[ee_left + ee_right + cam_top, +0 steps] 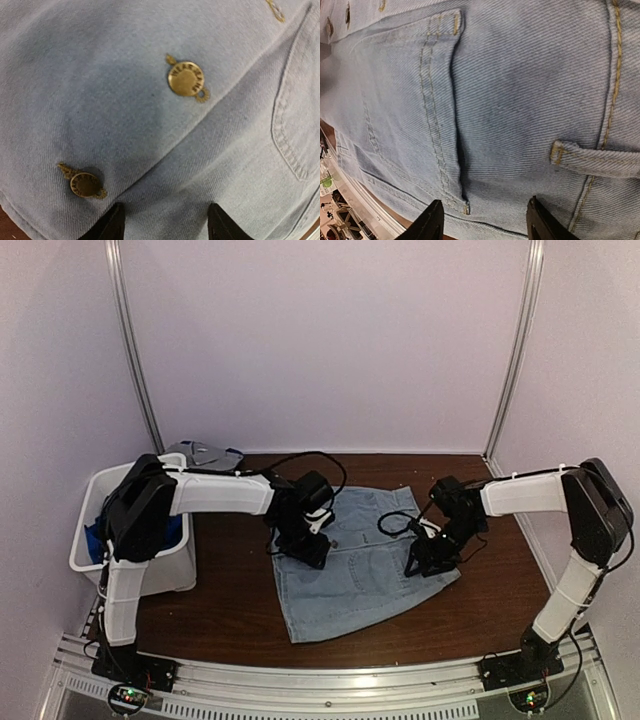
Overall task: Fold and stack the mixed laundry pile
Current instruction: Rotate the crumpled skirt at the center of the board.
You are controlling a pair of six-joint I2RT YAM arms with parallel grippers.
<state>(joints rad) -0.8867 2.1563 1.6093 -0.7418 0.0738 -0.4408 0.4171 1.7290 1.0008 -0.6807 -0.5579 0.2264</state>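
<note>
on the wood table (pixel 230 610), left gripper (pixel 165 226) and right gripper (pixel 485 225) gape above pale twilled denim (pixel 350 585) (brass buttons (pixel 186 78)).

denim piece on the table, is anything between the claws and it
Nothing visible. The left claw and right claw are directly over the flat denim piece, fingertips apart, with only bare denim below them.

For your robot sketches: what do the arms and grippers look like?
The left arm and right arm share white links with black joint housings. The left gripper and right gripper are black. Thin black cables loop by each wrist; green lights glow on the bases.
</note>
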